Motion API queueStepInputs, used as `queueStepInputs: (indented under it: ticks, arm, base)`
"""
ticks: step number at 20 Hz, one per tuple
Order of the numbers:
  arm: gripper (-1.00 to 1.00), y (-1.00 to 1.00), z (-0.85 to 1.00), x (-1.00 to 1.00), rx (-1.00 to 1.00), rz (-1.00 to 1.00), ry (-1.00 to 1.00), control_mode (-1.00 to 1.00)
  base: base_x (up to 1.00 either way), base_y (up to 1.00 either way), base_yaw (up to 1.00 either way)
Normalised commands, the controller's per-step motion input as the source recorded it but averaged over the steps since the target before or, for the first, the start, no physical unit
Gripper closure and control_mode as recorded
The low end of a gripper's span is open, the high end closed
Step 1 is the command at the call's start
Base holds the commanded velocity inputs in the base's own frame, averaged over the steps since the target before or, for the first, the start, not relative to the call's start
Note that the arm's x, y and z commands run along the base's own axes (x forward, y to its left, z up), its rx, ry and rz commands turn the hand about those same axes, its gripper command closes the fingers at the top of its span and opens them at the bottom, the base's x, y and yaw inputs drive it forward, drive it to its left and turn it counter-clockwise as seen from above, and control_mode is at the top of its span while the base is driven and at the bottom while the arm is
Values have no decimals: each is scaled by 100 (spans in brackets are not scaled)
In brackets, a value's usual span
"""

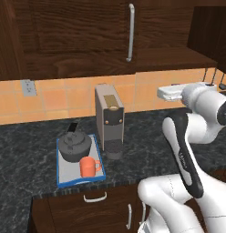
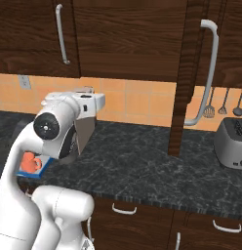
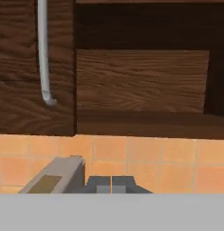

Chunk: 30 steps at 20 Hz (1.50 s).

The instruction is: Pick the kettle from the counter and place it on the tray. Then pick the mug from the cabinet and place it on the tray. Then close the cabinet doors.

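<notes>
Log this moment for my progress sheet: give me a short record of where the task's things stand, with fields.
kettle: on the tray, at its back
mug: on the tray, in front of the kettle
left cabinet door: closed
right cabinet door: swung open, edge toward the camera
gripper: jaws shut, holding nothing, facing the open cabinet
left to do: close the open door

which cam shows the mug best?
Left base view: the whole mug sits on the tray beside the kettle. In the right base view the mug peeks out behind the arm.
</notes>
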Motion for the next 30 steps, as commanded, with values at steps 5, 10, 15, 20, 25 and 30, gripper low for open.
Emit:
queueStepInputs:
  ticks: [5,10,15,20,25,30]
  arm:
    - [100,-45,-20,-12,81,-23,2,-100]
    - [100,-67,-19,-30,84,-3,0,-100]
    - [100,-62,-25,-34,63,0,0,-100]
    - [100,-68,-3,-30,34,0,-2,-100]
    - [100,-44,-32,-10,19,0,-16,-100]
    - [100,-53,-16,-10,29,0,-10,-100]
  base:
    - [0,0,0]
    - [0,0,0]
    - [0,0,0]
    - [0,0,0]
    - [0,0,0]
    - [0,0,0]
